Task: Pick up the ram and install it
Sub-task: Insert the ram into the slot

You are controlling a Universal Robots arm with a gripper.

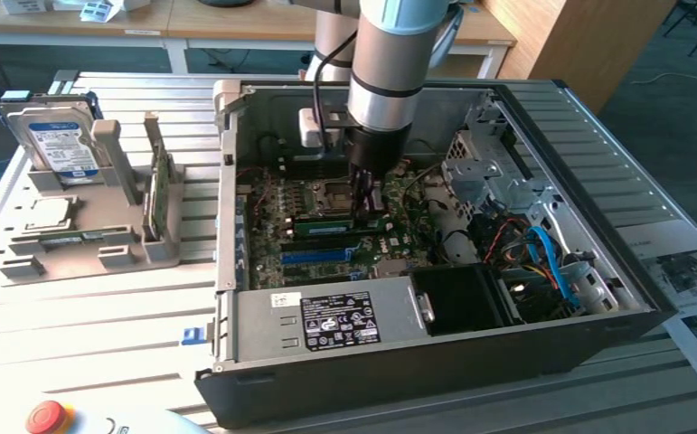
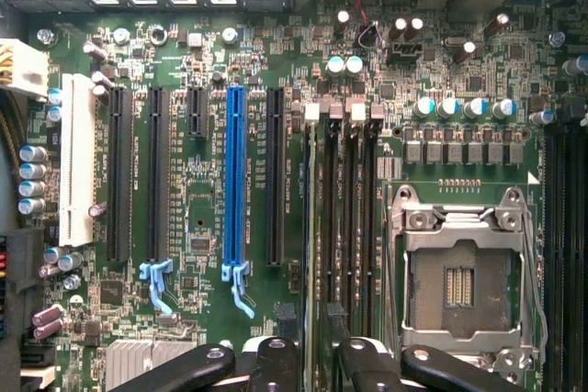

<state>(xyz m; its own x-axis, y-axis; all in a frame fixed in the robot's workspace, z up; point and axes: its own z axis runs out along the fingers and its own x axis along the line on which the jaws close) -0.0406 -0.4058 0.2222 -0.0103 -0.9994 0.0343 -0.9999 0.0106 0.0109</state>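
**Hand open over the memory slots, ram standing in the board**

From where I stand, the arm reaches straight down into the open computer case [image 1: 445,298], which lies on its side on the slatted counter [image 1: 95,325]. The hand [image 1: 368,194] hangs just above the motherboard [image 1: 312,244], over the row of memory slots [image 2: 347,208]. In the wrist view the hand [image 2: 318,360] is open: its black fingers [image 2: 276,360] are spread to either side of one slot and grip nothing.

The ram [image 1: 327,217] sits inside the case, on edge in a memory slot right under the hand. In the exterior view it shows as a narrow green strip beside the hand's tip. In the wrist view it is seen edge-on as a thin pale line [image 2: 319,227] running away from the gap between the fingers. I cannot tell whether it is pressed fully home.

Just beside the slots lies the processor socket [image 2: 459,277], its metal frame around bare contacts. On the slots' other side runs a blue slot [image 2: 235,181] among long black ones.

Outside the case, toward the exterior view's left, a grey rack [image 1: 95,244] on the counter holds a hard drive [image 1: 61,145] upright and a second green stick [image 1: 155,194] on edge.
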